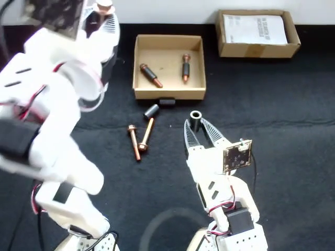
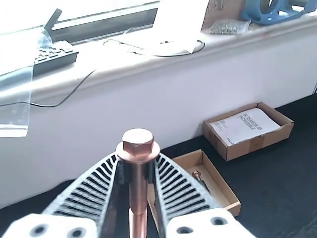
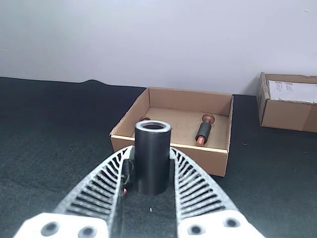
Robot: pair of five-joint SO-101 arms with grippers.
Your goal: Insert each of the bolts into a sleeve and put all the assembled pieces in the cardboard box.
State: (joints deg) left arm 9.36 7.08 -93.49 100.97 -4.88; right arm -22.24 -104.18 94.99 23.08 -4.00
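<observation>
Bolt (image 2: 140, 148) pinched head-up in the left jaws above the counter (image 1: 293, 157); sleeve (image 3: 152, 156) pinched upright in the right jaws, near the cardboard box (image 1: 170, 94). Two assembled pieces (image 1: 151, 75) inside that box, loose bolts (image 1: 134, 141) and loose sleeves (image 1: 151, 110) just before it. Printed sheet (image 1: 255, 29) in a second box (image 1: 230, 49), only its smaller writing too small to read.
</observation>
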